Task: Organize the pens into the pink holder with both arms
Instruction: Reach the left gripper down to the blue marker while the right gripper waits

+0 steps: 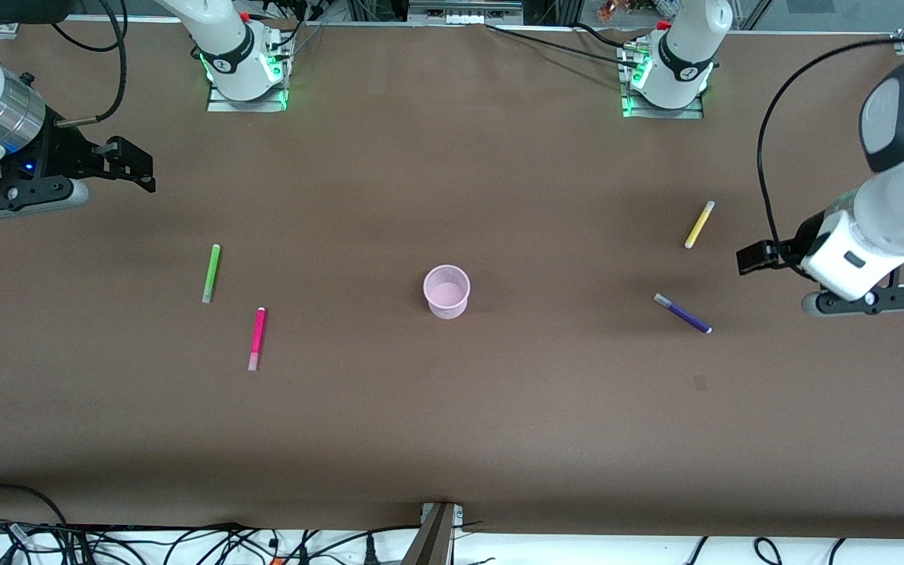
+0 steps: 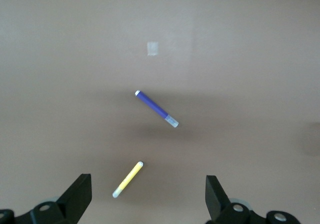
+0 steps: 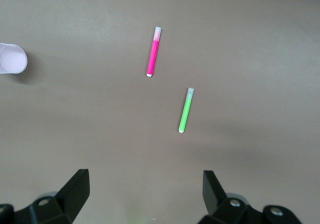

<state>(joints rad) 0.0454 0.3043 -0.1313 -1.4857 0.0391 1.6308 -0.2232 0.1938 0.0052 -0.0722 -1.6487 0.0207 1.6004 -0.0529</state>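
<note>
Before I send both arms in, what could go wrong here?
All four pens lie flat on the table, so each pick is a low pinch: the green pen and pink pen could roll or slip. The holder is small and looks light; a pen dropped off-centre may tip it. Left gripper and right gripper, both open, share that one cup, so they could collide over it.

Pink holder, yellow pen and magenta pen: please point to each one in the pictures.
pink holder (image 1: 446, 293), front view, on its inner floor, seen through the open rim.
yellow pen (image 1: 699, 224), front view, middle of its barrel.
magenta pen (image 3: 153, 54), right wrist view, middle of its pink barrel.
</note>
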